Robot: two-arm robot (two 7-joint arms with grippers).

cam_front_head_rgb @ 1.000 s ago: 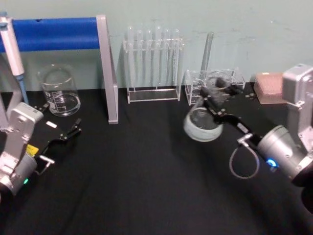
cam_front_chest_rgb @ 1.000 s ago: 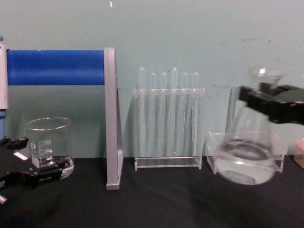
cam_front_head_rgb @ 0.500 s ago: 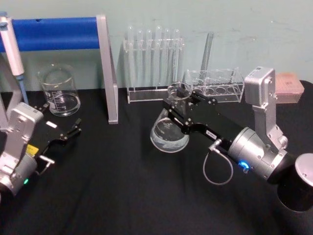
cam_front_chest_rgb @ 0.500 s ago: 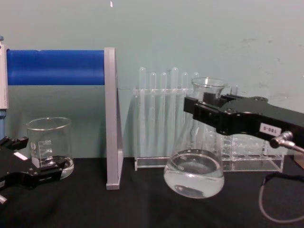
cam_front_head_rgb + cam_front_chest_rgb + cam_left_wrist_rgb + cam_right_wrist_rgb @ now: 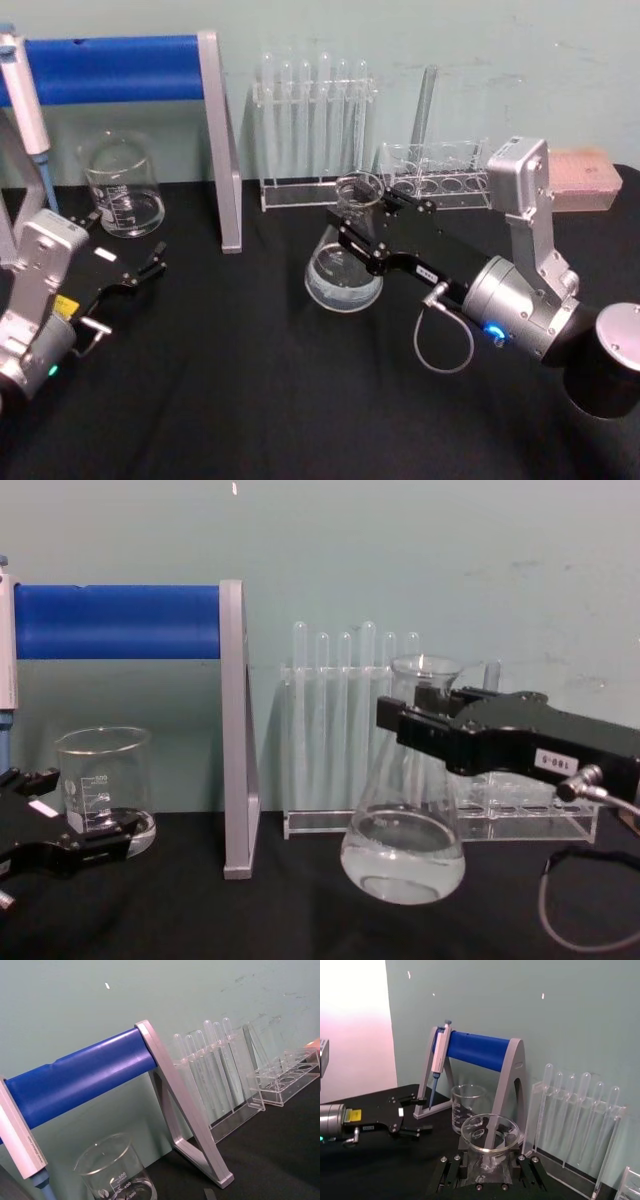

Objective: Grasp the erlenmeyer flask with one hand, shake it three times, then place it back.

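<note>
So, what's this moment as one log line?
right gripper: shut on erlenmeyer flask neck | flask upright | left gripper: open, idle near beaker

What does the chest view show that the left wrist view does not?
Chest view, not the left wrist view: the erlenmeyer flask, liquid in its base, its neck held by the right pincer; the left pincer beside the beaker. Left wrist view, not the chest view: the grey end frame as an open triangle, not edge-on. Both: the beaker, the blue stand, the test tube rack, the low rack.
</note>
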